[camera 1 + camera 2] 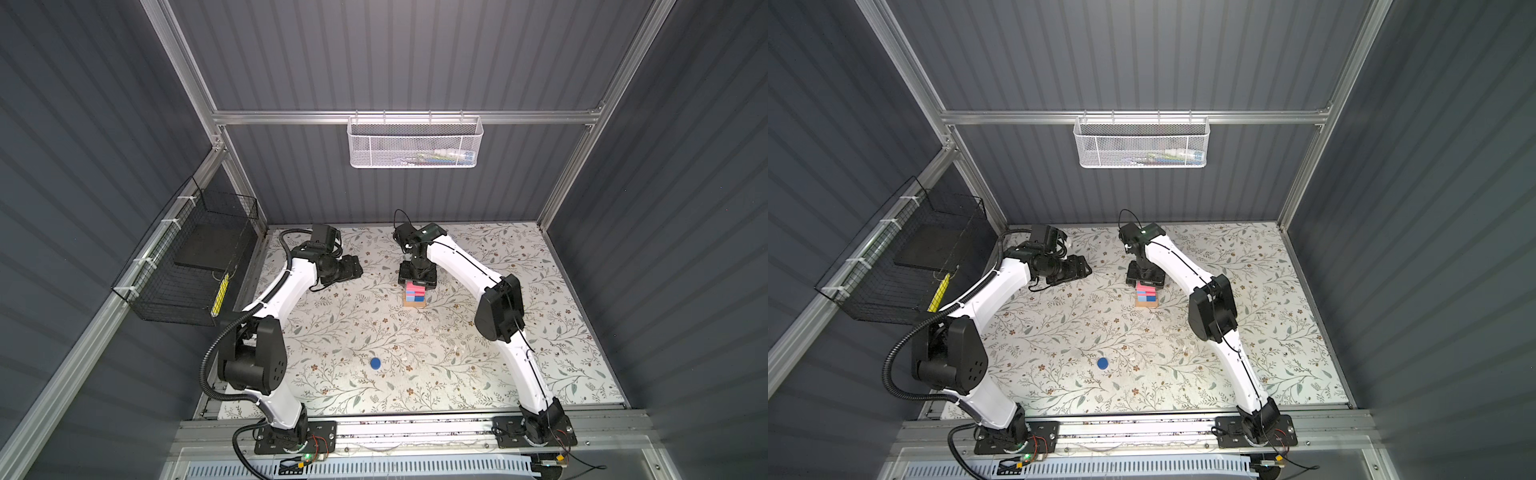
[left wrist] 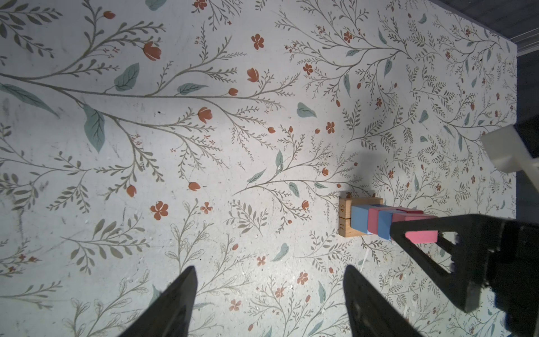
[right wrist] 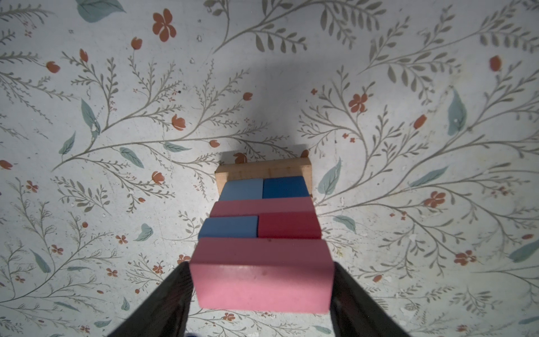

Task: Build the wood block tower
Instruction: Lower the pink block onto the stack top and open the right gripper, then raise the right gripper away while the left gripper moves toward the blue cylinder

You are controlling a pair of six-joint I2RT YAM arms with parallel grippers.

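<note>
Atop tower (image 1: 414,296), right claw (image 3: 261,267) flanks pink oblong (image 3: 262,287); disc (image 1: 375,363) well apart.

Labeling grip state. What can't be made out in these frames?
- Right wrist view: whether the right gripper clamps the top pink oblong; the contact lines lie in shadow.
- Both top views: the top of the tower, partly covered by that gripper.
- Both top views: contents of the white mesh basket, blurred behind mesh.
</note>
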